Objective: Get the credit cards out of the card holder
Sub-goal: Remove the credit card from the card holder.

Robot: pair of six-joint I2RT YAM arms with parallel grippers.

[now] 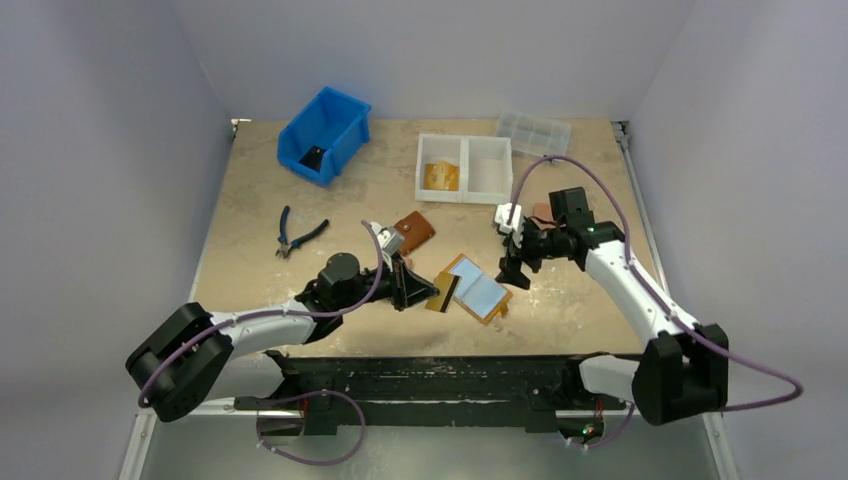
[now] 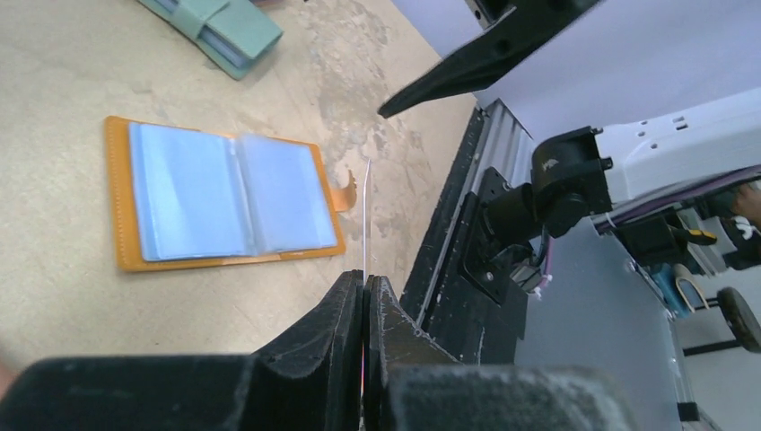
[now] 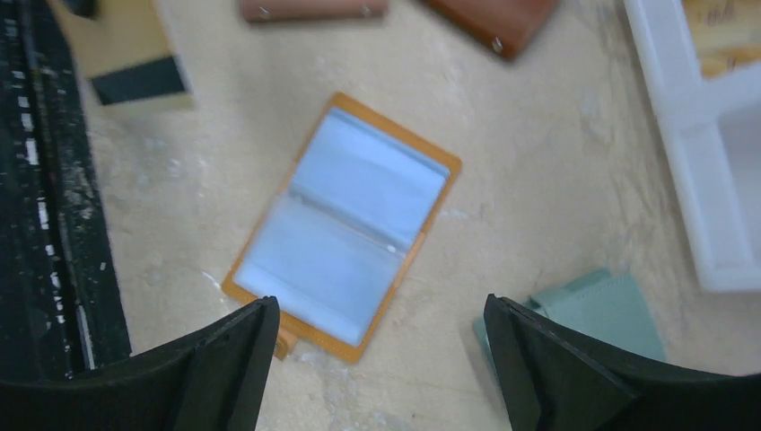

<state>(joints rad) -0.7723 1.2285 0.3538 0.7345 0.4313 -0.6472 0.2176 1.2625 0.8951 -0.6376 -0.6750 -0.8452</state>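
The mustard-orange card holder (image 1: 480, 289) lies open on the table, its bluish plastic sleeves facing up; it also shows in the left wrist view (image 2: 224, 197) and the right wrist view (image 3: 345, 224). My left gripper (image 1: 428, 291) is shut on an orange-yellow credit card (image 1: 443, 292) with a dark stripe, held just left of the holder. The card is edge-on in the left wrist view (image 2: 366, 211) and shows in the right wrist view (image 3: 135, 63). My right gripper (image 1: 514, 268) is open and empty above the holder's right edge, its fingertips (image 3: 235, 346) apart.
A teal wallet (image 3: 601, 310) lies right of the holder, a brown wallet (image 1: 415, 230) and a pink one (image 3: 314, 9) to its left. At the back are a white tray (image 1: 490, 190), a blue bin (image 1: 325, 133) and a clear box (image 1: 533, 132). Pliers (image 1: 300, 238) lie left.
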